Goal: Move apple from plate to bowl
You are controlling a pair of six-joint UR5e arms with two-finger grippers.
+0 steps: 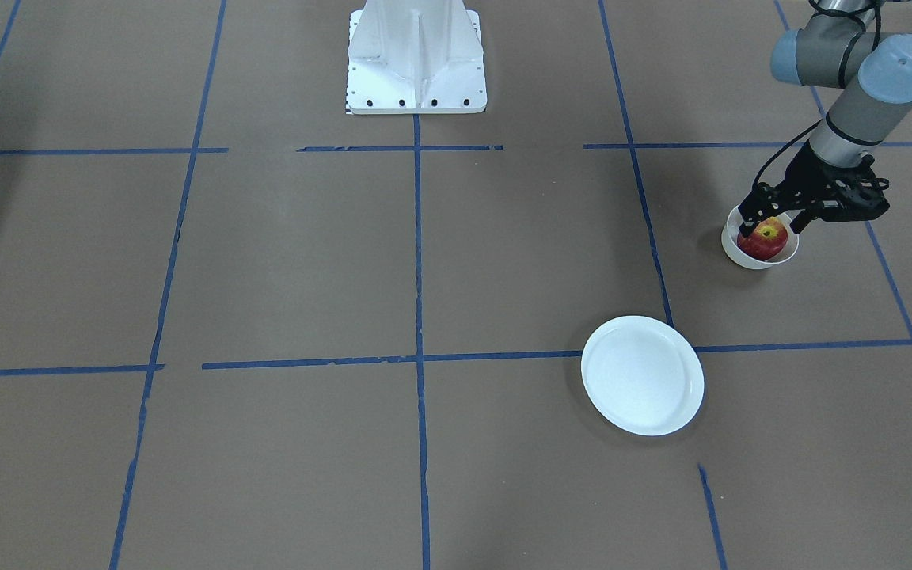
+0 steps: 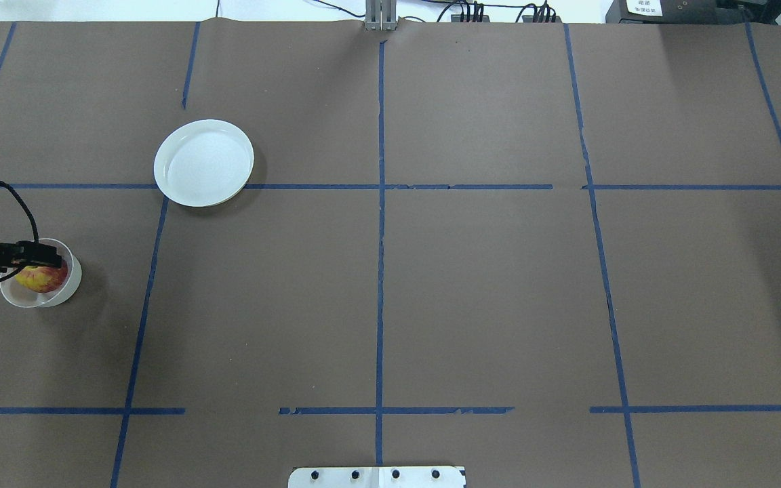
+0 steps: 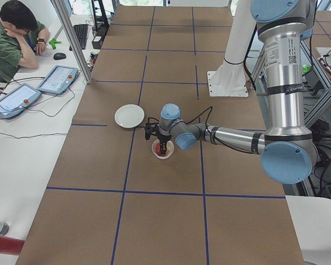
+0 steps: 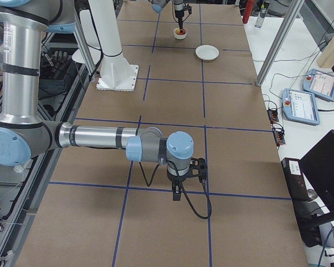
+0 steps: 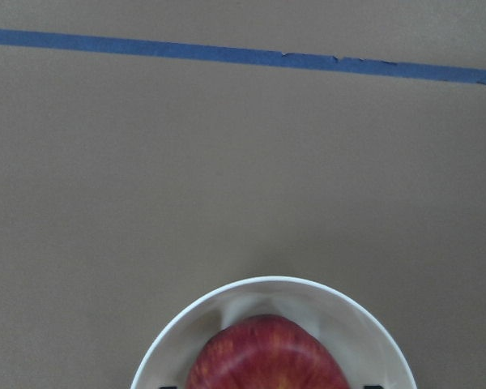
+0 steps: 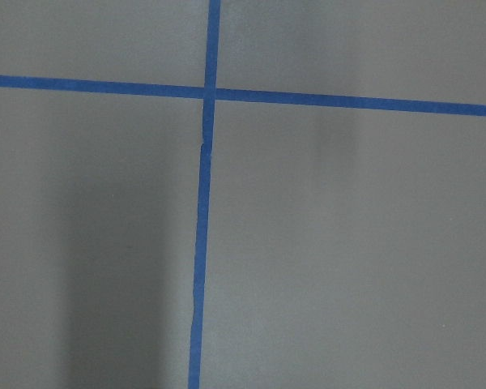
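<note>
Apple (image 1: pixel 765 240): sits in the bowl (image 1: pixel 741 252), yellow patch up. It fills most of the bowl, leaving only a narrow ring of room to the rim.
Bowl: stands on the table (image 1: pixel 503 261), well apart from the plate (image 1: pixel 642 376).
Plate: lies flat, its edge over a blue tape line (image 1: pixel 646 222).
Left gripper (image 1: pixel 771 227): hangs low over the bowl. Its fingers are spread on either side of the apple, inside the rim, with a slight gap to the skin.
Right gripper (image 4: pixel 178 194): points down at the table's far end, near a tape line. Its fingers are spread wide.
</note>
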